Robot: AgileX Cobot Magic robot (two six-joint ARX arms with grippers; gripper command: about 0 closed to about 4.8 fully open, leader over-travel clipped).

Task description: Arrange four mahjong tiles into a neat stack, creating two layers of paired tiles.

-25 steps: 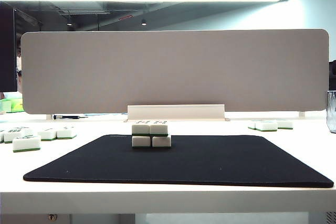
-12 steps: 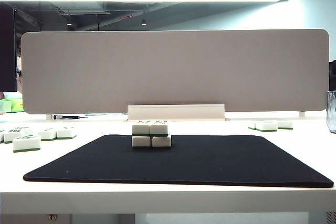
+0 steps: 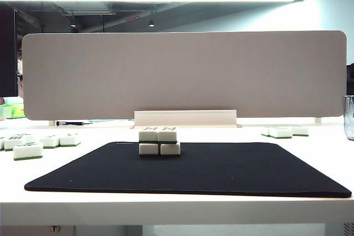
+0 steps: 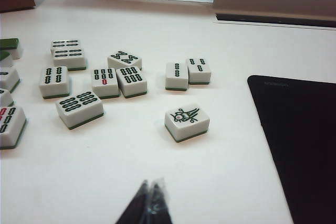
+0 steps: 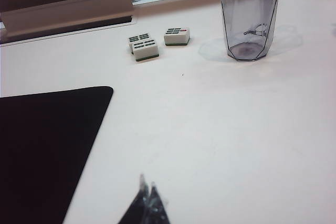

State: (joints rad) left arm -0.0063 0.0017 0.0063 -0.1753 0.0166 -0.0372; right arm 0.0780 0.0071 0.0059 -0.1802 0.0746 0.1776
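White loose tiles (image 4: pixel 187 121) lie on the counter (image 3: pixel 177 208) at your left, below the left gripper (image 4: pixel 149 203), jaws together. Centre, far on the black mat (image 3: pixel 221 169), the stack (image 3: pixel 159 141) looks finished. At right, the right gripper (image 5: pixel 147 203) is likewise pinched together, empty.

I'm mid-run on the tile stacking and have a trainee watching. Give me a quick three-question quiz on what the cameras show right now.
1. True or false: the stack on the black mat is two tiles wide and two high.
2. Which object stands on the table near the right tool? A) a clear cup B) a red bowl C) a metal tin
3. How do the fingertips of the left tool stand, and is anything between them?

Key:
1. True; neither tool touches it.
2. A, the clear cup, to the right of a few loose tiles.
3. Shut, nothing between them; it hangs over bare table short of the spare tiles.
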